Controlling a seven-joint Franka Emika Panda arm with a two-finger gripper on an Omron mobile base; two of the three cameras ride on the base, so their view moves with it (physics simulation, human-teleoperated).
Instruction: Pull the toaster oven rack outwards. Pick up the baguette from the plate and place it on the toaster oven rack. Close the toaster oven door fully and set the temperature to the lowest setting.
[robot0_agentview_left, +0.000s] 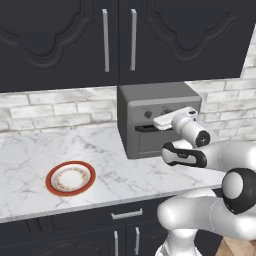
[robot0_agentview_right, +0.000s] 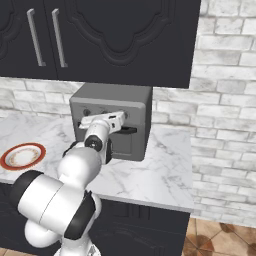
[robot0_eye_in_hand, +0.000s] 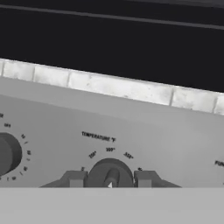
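The grey toaster oven (robot0_agentview_left: 150, 97) (robot0_agentview_right: 112, 97) stands on the counter against the brick wall. Its door (robot0_agentview_left: 149, 142) is up and shut, with the dark handle bar (robot0_agentview_left: 145, 128) across its top. My gripper (robot0_agentview_left: 167, 116) (robot0_agentview_right: 105, 116) (robot0_eye_in_hand: 109, 179) is at the knob row. In the hand view its two fingers (robot0_eye_in_hand: 75, 178) sit on either side of the temperature knob (robot0_eye_in_hand: 109, 174), shut on it. The plate (robot0_agentview_left: 70, 178) (robot0_agentview_right: 22, 156) lies bare on the counter to the left. The baguette and the rack are hidden.
A second knob (robot0_eye_in_hand: 8, 153) sits to the left of the gripped one. Dark upper cabinets (robot0_agentview_left: 117, 40) hang above the oven. The marble counter (robot0_agentview_left: 100, 150) runs left of the oven, with dark drawers (robot0_agentview_left: 125, 215) below its front edge.
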